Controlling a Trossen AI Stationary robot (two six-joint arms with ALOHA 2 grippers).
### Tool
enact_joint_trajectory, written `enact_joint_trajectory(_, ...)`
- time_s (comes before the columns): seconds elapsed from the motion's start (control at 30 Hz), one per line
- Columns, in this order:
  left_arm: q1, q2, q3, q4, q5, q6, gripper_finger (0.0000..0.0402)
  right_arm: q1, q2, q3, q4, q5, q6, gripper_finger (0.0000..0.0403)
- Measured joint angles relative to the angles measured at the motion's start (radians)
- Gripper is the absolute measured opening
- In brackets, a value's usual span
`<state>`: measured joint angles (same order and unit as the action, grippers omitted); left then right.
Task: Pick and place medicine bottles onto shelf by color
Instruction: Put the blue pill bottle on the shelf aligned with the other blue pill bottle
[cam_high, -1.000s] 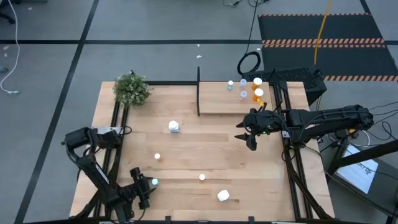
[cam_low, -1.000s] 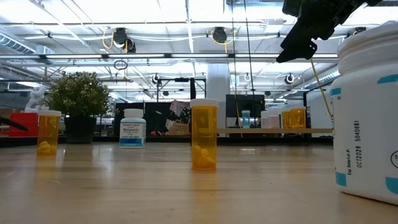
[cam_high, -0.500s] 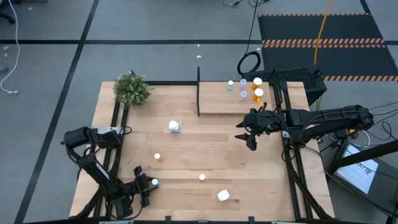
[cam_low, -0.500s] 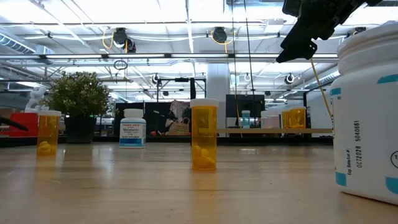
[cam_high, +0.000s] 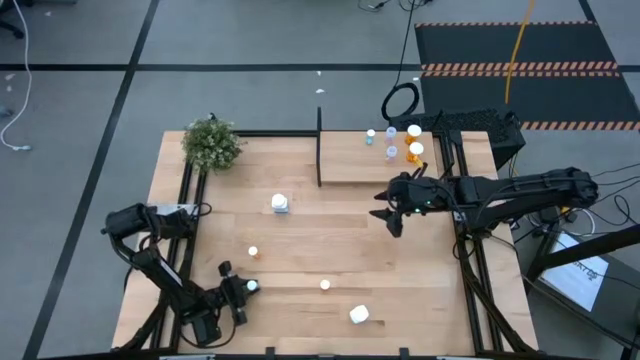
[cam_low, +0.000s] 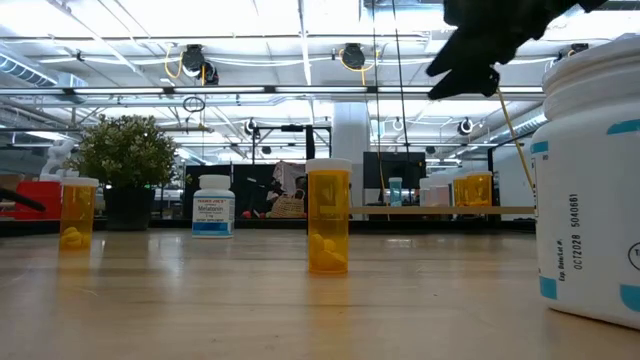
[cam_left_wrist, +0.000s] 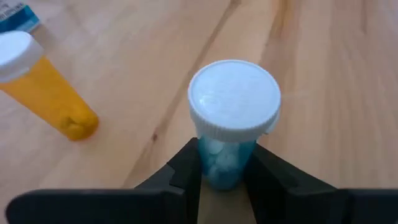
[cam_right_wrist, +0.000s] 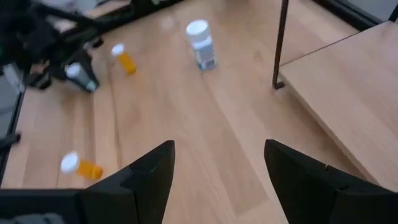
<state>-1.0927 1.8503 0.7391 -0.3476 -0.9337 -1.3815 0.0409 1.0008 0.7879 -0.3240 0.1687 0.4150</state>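
Observation:
My left gripper (cam_high: 238, 296) is near the table's near-left corner, shut on a pale-blue bottle (cam_left_wrist: 233, 102) with a white cap. My right gripper (cam_high: 392, 216) hangs open above the table, just in front of the wooden shelf (cam_high: 365, 168), and holds nothing. On the shelf beside its black post (cam_high: 319, 145) stand two orange bottles (cam_high: 415, 141), two pale-purple ones (cam_high: 392, 152) and a pale-blue one (cam_high: 391, 130). On the table stand a white bottle (cam_high: 280, 204) and two orange bottles (cam_high: 253, 252) (cam_high: 325, 285). A larger white bottle (cam_high: 359, 315) is near the near edge. My left gripper pinches the pale-blue bottle's body (cam_left_wrist: 225, 163), just under the white cap, between its two fingers (cam_left_wrist: 186, 171). The bottle stands upright in the hold. Whether its base rests on the table I cannot tell.
A green bushy plant (cam_high: 212, 143) stands at the far-left corner. In the low view the large white bottle (cam_low: 590, 180) fills the right side. Bare wood lies between the shelf and the scattered bottles in the table's middle.
My left gripper, with the pale-blue bottle, has shifted a little toward the table's right and far side as its arm bent lower. My right gripper has moved a short way toward the table's left and far side, staying open.

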Motion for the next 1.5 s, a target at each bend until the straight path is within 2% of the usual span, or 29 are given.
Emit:
enact_joint_trajectory(0.2,0.054,-0.001,0.001,0.008,0.006,0.026,0.0112,0.007,0.134,0.0,0.202,0.005,0.013,0.0242)
enact_joint_trajectory(0.4,0.146,-0.004,0.048,0.012,0.073,0.145,0.0114,0.032,0.294,0.026,0.406,-0.097,-0.012,0.0242)
enact_joint_trajectory(0.67,0.283,-0.053,0.128,0.012,0.158,0.433,0.0114,0.108,0.505,0.203,0.407,-0.096,-0.089,0.0242)
enact_joint_trajectory(0.97,0.434,-0.181,0.163,0.006,0.213,0.702,0.0115,0.172,0.738,0.443,0.249,-0.092,-0.2,0.0242)
enact_joint_trajectory(1.1,0.505,-0.211,0.164,-0.001,0.266,0.751,0.0115,0.182,0.804,0.505,0.246,-0.084,-0.266,0.0242)
enact_joint_trajectory(1.2,0.546,-0.21,0.163,0.001,0.295,0.765,0.0115,0.185,0.825,0.525,0.25,-0.016,-0.302,0.0242)
enact_joint_trajectory(1.3,0.573,-0.191,0.163,0.004,0.328,0.768,0.0115,0.184,0.828,0.526,0.242,0.003,-0.315,0.0242)
enact_joint_trajectory(1.5,0.592,-0.186,0.163,0.01,0.33,0.729,0.0115,0.187,0.827,0.526,0.248,0.005,-0.31,0.0242)
